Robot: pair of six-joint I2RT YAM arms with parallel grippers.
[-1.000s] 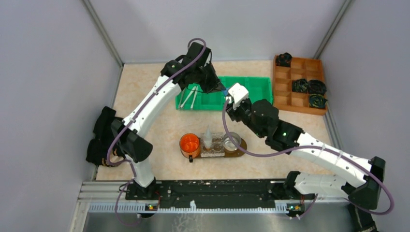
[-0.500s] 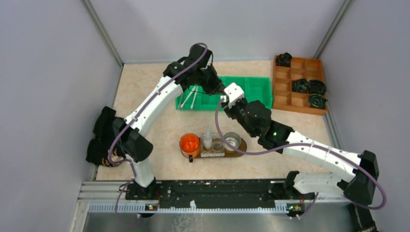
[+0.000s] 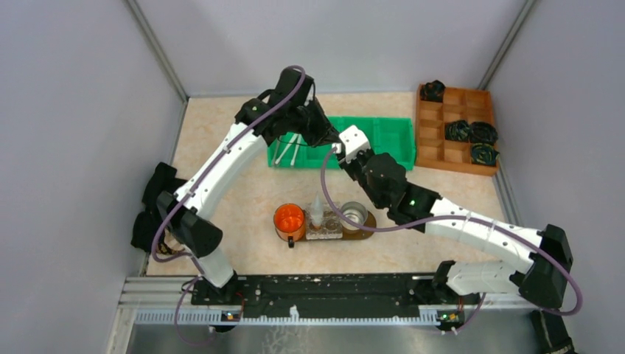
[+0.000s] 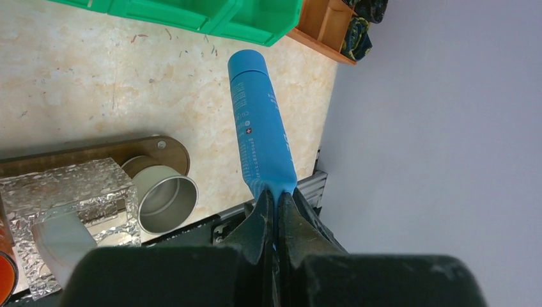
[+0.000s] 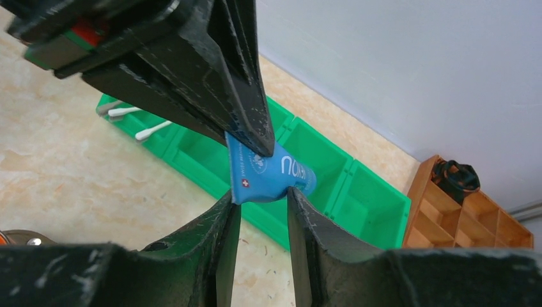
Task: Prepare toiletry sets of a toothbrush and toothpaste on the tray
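Toothpaste tube (image 5: 275, 176), clamped in left tool (image 4: 276, 197), lies between jaws of right tool (image 5: 262, 193), grip unclear.

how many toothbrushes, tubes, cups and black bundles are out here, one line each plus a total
toothbrushes: 3
tubes: 2, the blue tube and the white tube
cups: 2, the orange cup and the metal cup
black bundles: 4
total: 11
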